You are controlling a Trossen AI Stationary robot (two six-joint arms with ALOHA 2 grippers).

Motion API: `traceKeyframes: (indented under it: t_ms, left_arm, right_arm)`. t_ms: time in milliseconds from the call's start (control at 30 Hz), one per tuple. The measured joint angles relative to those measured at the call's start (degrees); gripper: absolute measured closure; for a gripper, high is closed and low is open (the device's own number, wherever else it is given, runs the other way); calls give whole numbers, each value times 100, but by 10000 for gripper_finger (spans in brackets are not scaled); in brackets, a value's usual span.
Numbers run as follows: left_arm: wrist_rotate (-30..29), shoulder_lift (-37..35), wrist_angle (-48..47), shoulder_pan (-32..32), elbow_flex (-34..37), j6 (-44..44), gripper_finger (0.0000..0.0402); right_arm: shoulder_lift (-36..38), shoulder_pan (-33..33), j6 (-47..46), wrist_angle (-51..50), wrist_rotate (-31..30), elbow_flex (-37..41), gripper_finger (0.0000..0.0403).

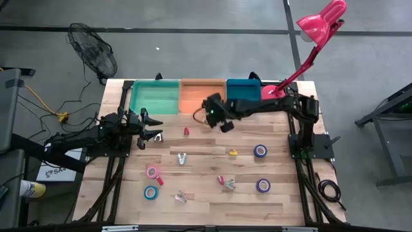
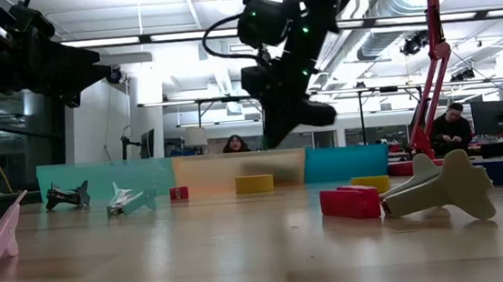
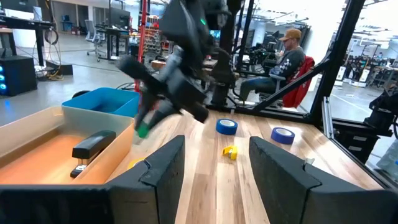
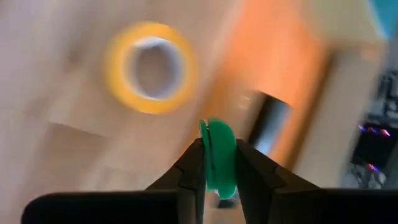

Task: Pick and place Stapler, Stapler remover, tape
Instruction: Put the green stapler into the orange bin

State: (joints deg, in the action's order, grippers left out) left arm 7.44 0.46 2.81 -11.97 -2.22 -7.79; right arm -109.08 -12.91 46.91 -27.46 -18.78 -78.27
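My right gripper (image 1: 209, 117) hangs above the table just before the orange bin (image 1: 193, 96), shut on a small green staple remover (image 4: 217, 152). Under it a yellow tape roll (image 4: 151, 67) lies flat on the wood. The black stapler (image 3: 93, 145) lies on the floor of the orange bin. My left gripper (image 1: 156, 129) waits open at the table's left, touching nothing. Dark blue rolls (image 1: 260, 151) (image 1: 262, 185), a pink roll (image 1: 152, 171) and a light blue roll (image 1: 150, 192) lie flat on the table. Staple removers (image 1: 182, 158) (image 1: 225, 182) rest among them. My right gripper pinches the green staple remover between its two fingers. The fingers slant downward toward the bins. The staple remover is lifted clear of the table.
A green bin (image 1: 154, 95) and a blue bin (image 1: 243, 90) flank the orange one along the far edge. A pink desk lamp (image 1: 318, 22) stands at the far right corner. Small red (image 1: 187, 131) and yellow (image 1: 233, 153) pieces lie mid-table. People sit in the room beyond.
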Motion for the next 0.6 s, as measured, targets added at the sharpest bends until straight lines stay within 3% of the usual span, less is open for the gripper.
traceKeyframes:
  t_ms: [267,600]
  left_arm:
    - [0,1,0,0,-1,0,224]
    - [0,1,0,0,0,0,224]
  right_arm:
    - [4,-891,-272,366,575,-246,346]
    - [2,-1847,-1577,754,2181,-246,344]
